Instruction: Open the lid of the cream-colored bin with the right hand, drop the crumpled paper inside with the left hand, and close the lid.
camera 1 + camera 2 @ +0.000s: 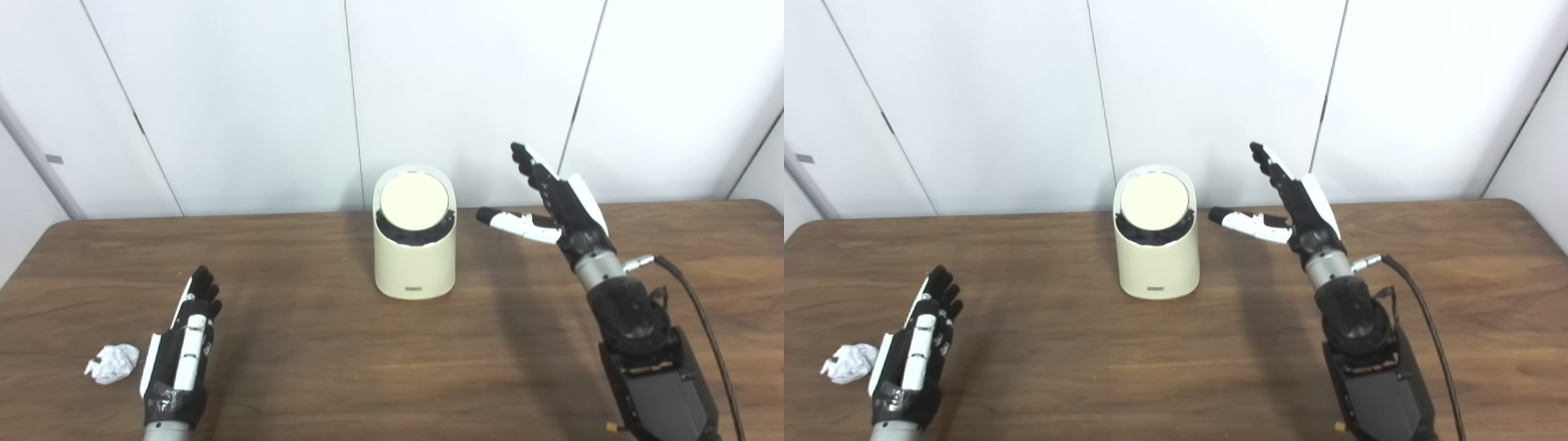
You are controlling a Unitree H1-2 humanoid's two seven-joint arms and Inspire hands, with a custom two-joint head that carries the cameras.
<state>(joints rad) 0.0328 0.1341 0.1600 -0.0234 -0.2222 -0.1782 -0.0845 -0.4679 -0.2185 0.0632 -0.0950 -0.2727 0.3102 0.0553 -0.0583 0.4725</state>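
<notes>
Honestly, we hadn't got anywhere with the job at this point, as far as we could judge. The cream-colored cylindrical plastic bin [414,257] stood upright near the back middle of the brown wooden table [343,361], and its round slanted lid [413,203] sat flat in the dark ring at the top, so it looked shut to us. Our right hand [554,205] was raised off to the right of the bin, fingers spread and pointing up, thumb sticking out toward the bin but not touching it, holding nothing. Our left hand [184,343] was low over the table's near left part, fingers straight and apart, empty too. The small crumpled ball of white paper [113,362] lay on the table just beside that hand, on its outer side, not picked up. So by our reckoning all three bits were left: opening the lid, grabbing and dropping the paper in, and closing it again.
</notes>
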